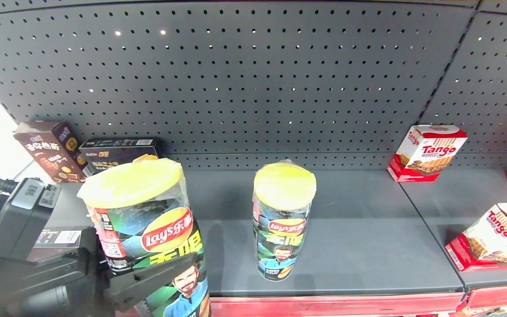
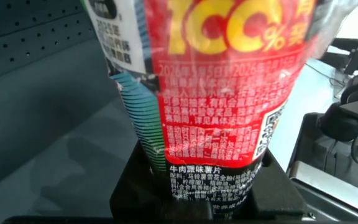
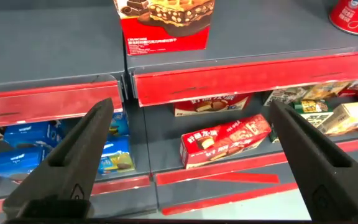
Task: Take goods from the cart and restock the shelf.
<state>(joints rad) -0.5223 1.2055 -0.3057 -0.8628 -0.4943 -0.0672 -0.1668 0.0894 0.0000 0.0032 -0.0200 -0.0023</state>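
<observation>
Before the grey shelf [image 1: 359, 229], left fingers [image 1: 156, 275] apparently pinch the chip can [image 1: 148, 224]; right fingers [image 3: 73, 162] spread.

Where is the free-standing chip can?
Head view: the free chip can stands upright on the shelf near its front edge, between the held can on the left and the wafer boxes at right.

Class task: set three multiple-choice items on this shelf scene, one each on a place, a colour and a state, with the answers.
1. Where is the standing chip can? A middle of the shelf B in a cart C on a box
2. Its lid is: A red B yellow C blue
3. The left gripper is: A open B shut on the held chip can C lying flat
Answers: 1 A, it stands upright there; 2 B, yellow top; 3 B, fingers clamp the can.
</observation>
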